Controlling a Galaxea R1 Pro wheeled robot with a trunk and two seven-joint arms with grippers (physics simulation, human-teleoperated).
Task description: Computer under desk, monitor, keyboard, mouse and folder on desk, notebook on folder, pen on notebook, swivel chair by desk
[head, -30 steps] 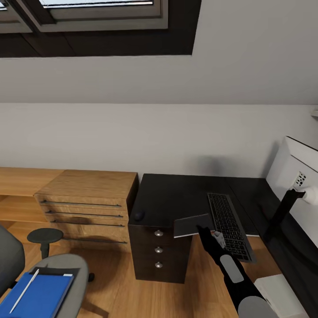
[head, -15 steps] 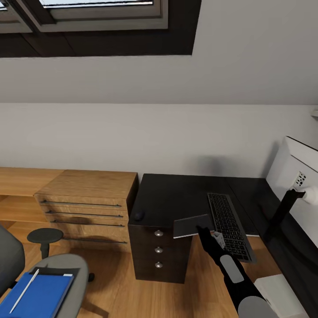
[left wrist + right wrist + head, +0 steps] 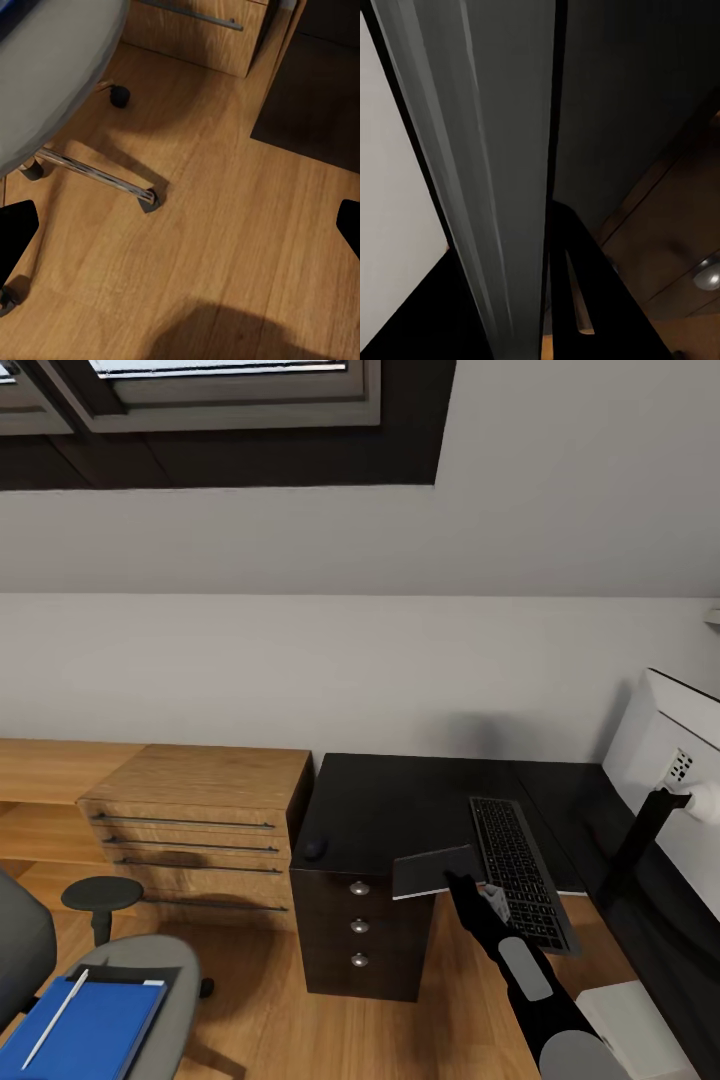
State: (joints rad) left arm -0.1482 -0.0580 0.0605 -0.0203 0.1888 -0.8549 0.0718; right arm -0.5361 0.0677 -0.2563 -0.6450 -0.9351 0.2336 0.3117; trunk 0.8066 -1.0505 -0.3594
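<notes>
Clearly the right gripper [image 3: 470, 882] is clamped on one edge of the grey notebook [image 3: 436, 870], held tilted over the desk's [image 3: 390, 810] front edge beside the keyboard [image 3: 520, 870]. It looks thin, light and fairly stiff, so an edge pinch should do. The glossy black top looks slippery. The left gripper's fingers [image 3: 16, 236] stand apart above the wooden floor [image 3: 225, 225].

right wrist cam is basically staring edge-on at the grey notebook [image 3: 502, 172], pinched by the right gripper [image 3: 556, 247], with the black desk [image 3: 637, 97] top beyond it.

No text, label or number can be read anywhere.
</notes>
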